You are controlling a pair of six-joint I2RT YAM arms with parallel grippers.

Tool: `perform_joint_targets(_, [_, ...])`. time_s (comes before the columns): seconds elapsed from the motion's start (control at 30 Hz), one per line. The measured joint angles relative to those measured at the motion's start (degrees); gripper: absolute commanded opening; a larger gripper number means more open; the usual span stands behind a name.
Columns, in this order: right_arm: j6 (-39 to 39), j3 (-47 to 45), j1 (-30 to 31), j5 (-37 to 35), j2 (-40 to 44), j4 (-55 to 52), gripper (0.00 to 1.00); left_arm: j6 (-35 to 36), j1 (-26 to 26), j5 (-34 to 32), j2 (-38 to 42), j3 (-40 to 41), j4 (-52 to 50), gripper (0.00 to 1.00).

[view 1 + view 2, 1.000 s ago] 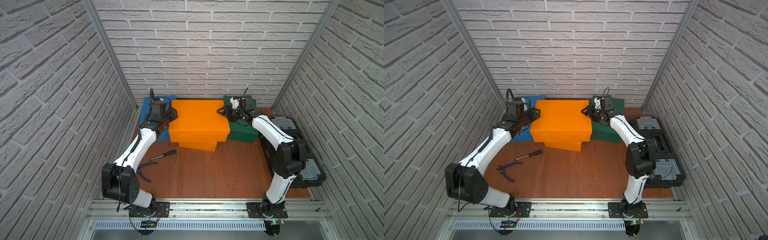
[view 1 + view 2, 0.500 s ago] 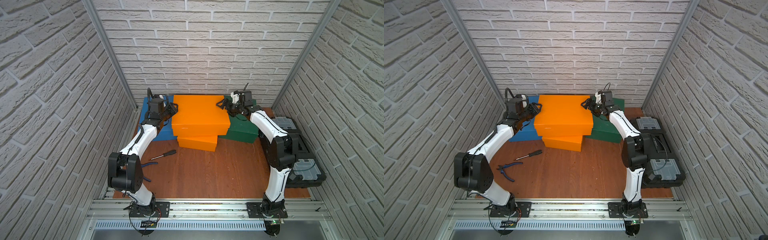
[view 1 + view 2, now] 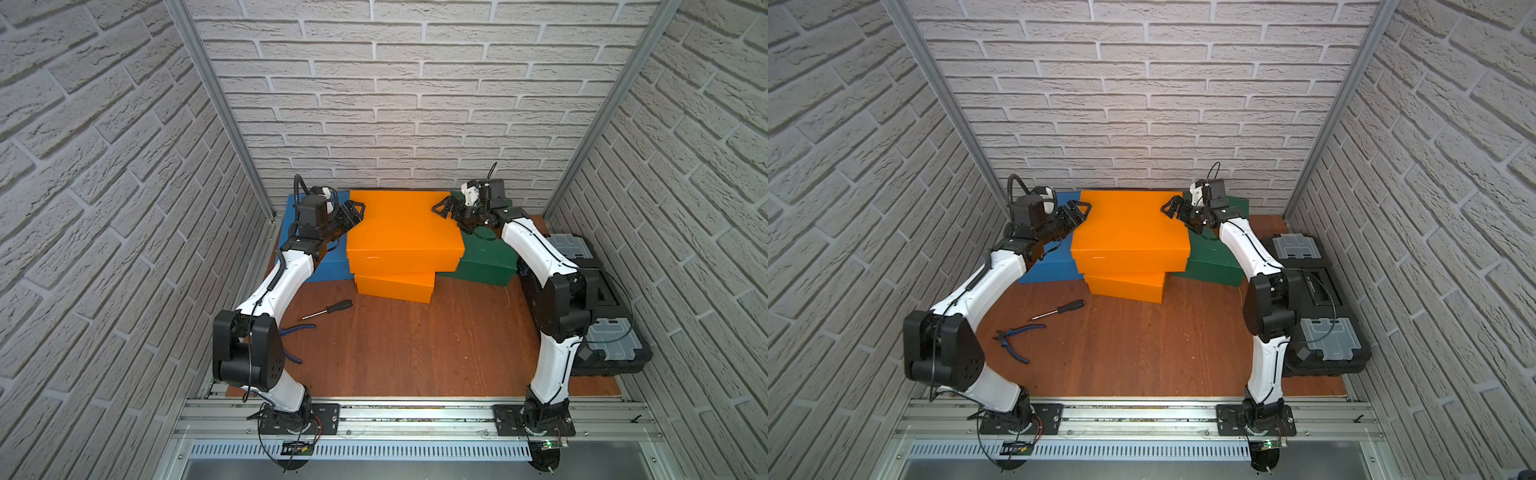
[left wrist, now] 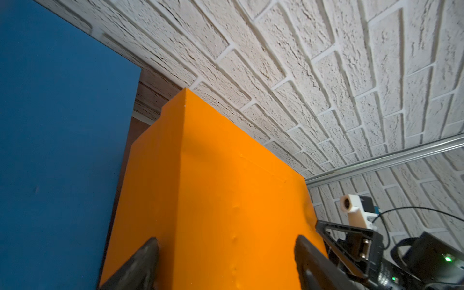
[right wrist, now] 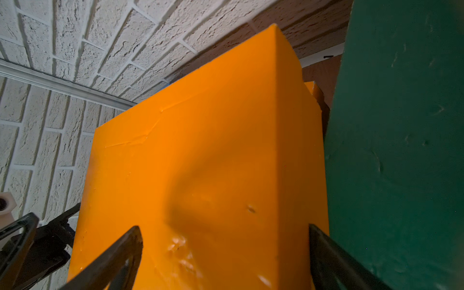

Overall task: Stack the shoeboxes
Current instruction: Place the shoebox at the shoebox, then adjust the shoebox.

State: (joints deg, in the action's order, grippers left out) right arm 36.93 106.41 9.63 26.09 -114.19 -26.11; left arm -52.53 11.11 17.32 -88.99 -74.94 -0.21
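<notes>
1. Counting boxes first: I make it four plain matte rectangular lidded shoeboxes on my screen.
2. Two of them are orange: the upper orange shoebox (image 3: 405, 232) and the lower orange shoebox (image 3: 395, 286).
3. One blue shoebox (image 3: 330, 268), one dark green shoebox (image 3: 484, 257).
4. One black plastic toolbox (image 3: 615, 345) with grey lid panels, and I count two of those panels.
5. One black-handled screwdriver (image 3: 328, 309), and one pair of blue-handled pliers (image 3: 1013, 336).
6. Two white-and-black robot arms: left arm (image 3: 282, 282), right arm (image 3: 536, 245).
</notes>
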Motion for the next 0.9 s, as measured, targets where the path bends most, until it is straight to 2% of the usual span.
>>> perform_joint_targets(0.2, [-0.96,1.03,-0.63,-2.19,1.64,-3.61,1.00,0.57,0.35,0.87,4.13,0.17,-0.42,0.88])
perform_joint_targets(0.4, [-3.72,0.35,-1.27,-8.22,8.39,-5.99,0.97,7.08,-0.55,-3.54,6.93,-2.86,-7.96,0.88])
perform_joint_targets(0.53, [-6.10,-3.28,-0.87,-11.32,15.93,-6.51,0.81,12.11,-1.42,-6.36,4.44,-11.10,-12.85,0.88])
perform_joint_targets(0.6, [-7.56,-6.21,0.70,-13.73,19.82,-7.21,0.67,13.90,-2.05,-6.45,1.46,-16.11,-13.60,0.87])
perform_joint_targets(0.67, [-9.14,-9.25,3.69,-16.15,23.23,-8.20,0.25,14.99,-2.97,-5.70,-2.84,-21.27,-14.01,0.86])
perform_joint_targets(0.7, [-9.57,-10.64,5.38,-17.16,24.55,-8.74,0.10,15.26,-3.43,-4.96,-4.98,-23.37,-14.23,0.86])
perform_joint_targets(0.73, [-9.99,-12.28,7.34,-18.32,25.94,-9.29,0.03,15.45,-3.98,-4.09,-7.63,-25.81,-14.60,0.85])
perform_joint_targets(0.9, [-10.62,-19.41,15.32,-22.53,30.08,-12.70,0.03,15.82,-5.84,0.20,-22.01,-38.99,-18.53,0.83])
